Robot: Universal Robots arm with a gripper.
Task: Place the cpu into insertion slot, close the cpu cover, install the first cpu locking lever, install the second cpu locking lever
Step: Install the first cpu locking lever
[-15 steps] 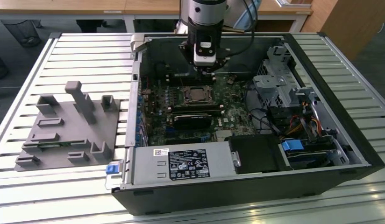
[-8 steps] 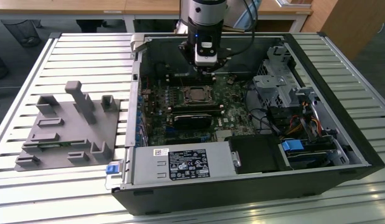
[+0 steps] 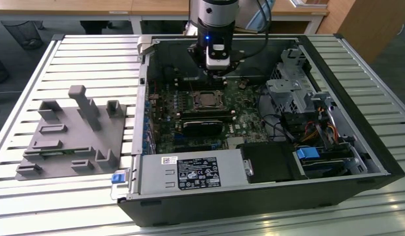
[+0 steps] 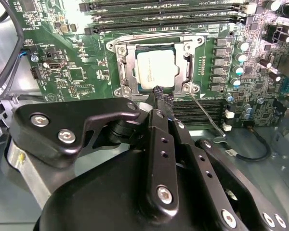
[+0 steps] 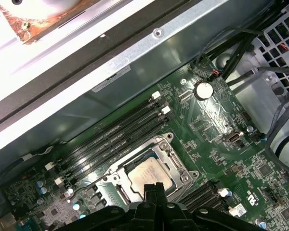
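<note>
1. The chip (image 4: 155, 69) lies flat in the socket (image 4: 116, 48), its silvery face up.
2. A silver frame (image 4: 187, 60) lies around the chip.
3. The gripper (image 4: 160, 92) has its black fingers pressed together, with the tip at the socket's near edge, just beside the chip.
4. A thin metal rod (image 4: 204, 115) slants from the socket's corner across black memory slots (image 4: 207, 107).
5. All of this sits on a green circuit board (image 4: 72, 57).

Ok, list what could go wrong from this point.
1. The claw is right at the edge of the cpu cover. A slip inward could scrape the cpu exposed in its window.
2. A thin lever sticks out over the memory slots next to the claw. If pushed off line, it might spring free or snag there.
</note>
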